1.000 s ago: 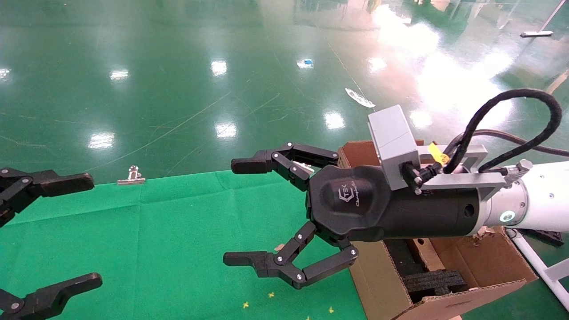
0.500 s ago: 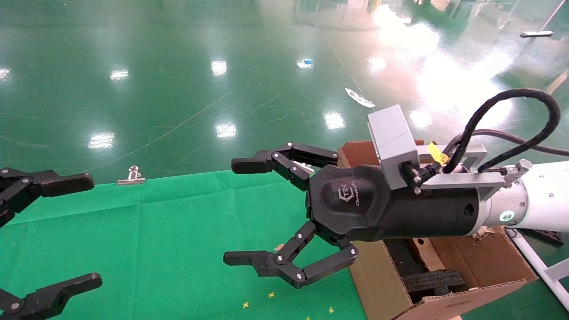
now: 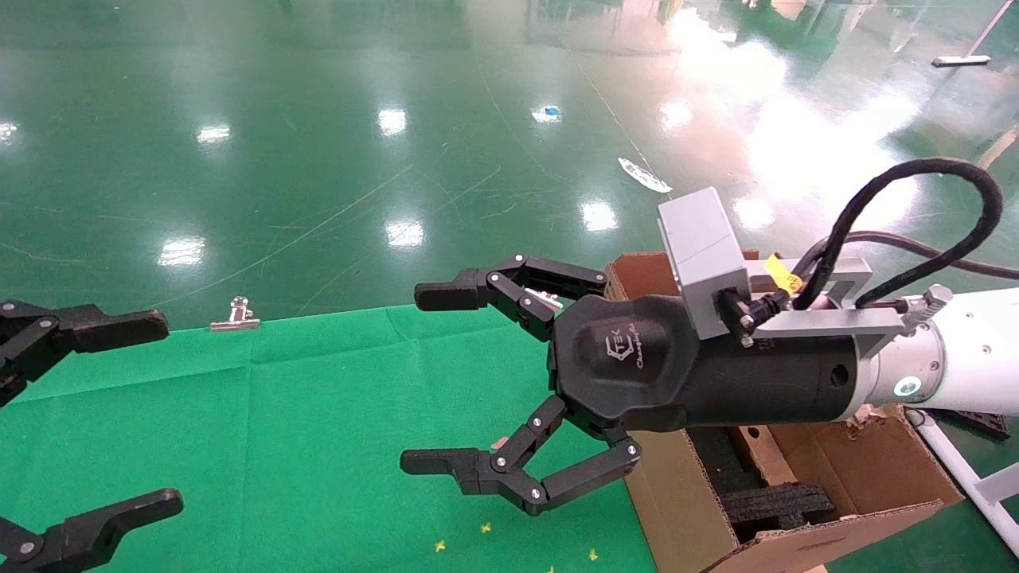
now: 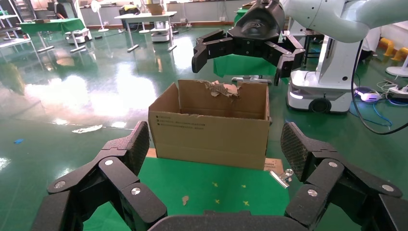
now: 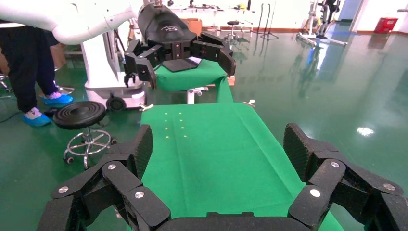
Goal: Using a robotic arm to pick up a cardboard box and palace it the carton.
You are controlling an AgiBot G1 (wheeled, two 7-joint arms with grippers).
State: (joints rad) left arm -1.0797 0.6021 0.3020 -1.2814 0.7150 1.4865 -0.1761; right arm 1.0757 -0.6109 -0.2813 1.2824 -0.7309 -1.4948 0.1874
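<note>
Above the right edge of the green cloth, the robotic arm holds exactly where it was a second ago, its right gripper spread wide and empty, pointing across the table. The left gripper at the table's left border is likewise unmoved, fingers far apart, holding nothing. The cloth between them lies open, with only small yellow marks near the front and a metal clip at the far edge. The carton stands just beside the table's right side, its torn flap upward; the arm hides much of its inside, where black foam shows. The cardboard box appears in the head and left wrist views.
</note>
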